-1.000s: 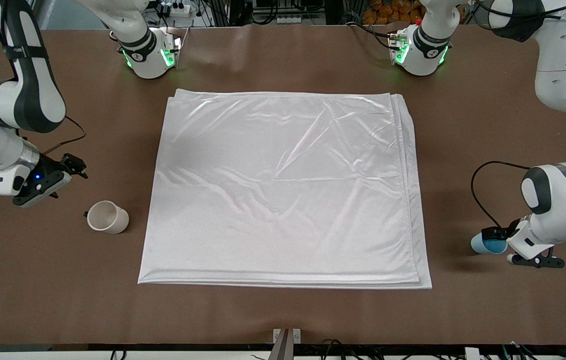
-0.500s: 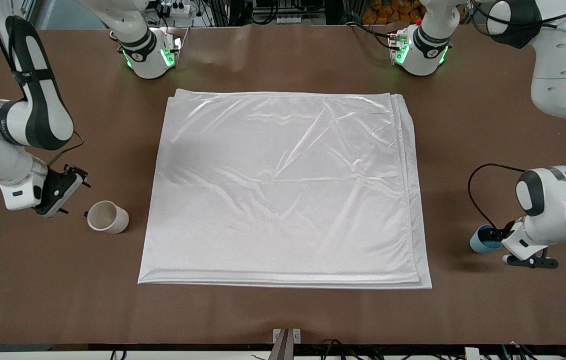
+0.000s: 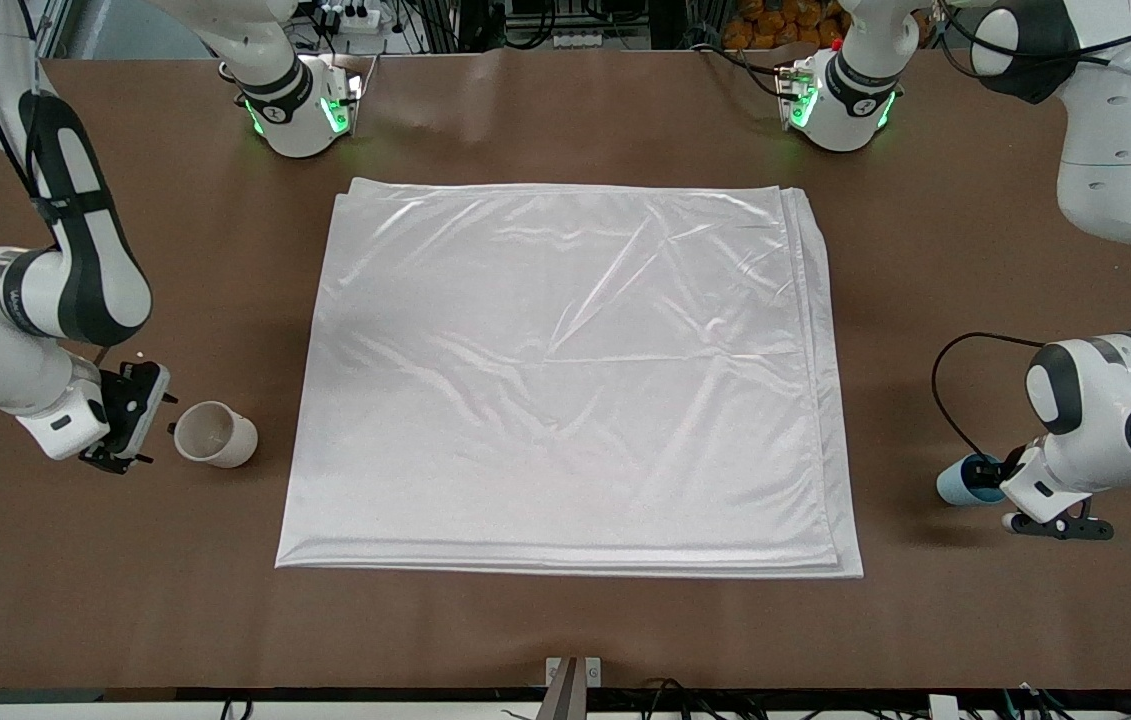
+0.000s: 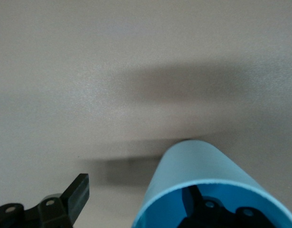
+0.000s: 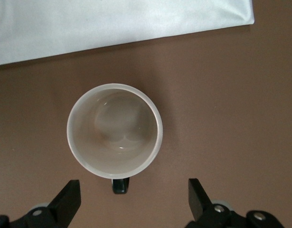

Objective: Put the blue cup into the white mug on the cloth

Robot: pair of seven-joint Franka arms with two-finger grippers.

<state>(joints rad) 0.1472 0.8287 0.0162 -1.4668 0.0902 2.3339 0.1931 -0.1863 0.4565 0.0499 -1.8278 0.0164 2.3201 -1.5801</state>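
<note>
The small light-blue tapered cup stands on the brown bench toward the left arm's end, well apart from the large shiny white folded cloth. The left hand is down at it with one finger inside the rim and the other outside the wall; whether the fingers already pinch the wall I cannot tell. The small cream cylindrical mug with its dark handle stands upright on the bare bench just beside the cloth's edge toward the right arm's end, not on the cloth. The right hand is still well above the table, short of the mug, fingers spread wide, the handle toward it. Judging ahead, a one-wall pinch on a light tapered cup could tip or swing it as it lifts. The right hand's fingers could also clip the rim or handle and push the mug over. Compared with a second ago, the right hand has dropped from higher up and come nearer the mug, and the left hand has settled closer onto the cup, its fingers beginning to draw in.
</note>
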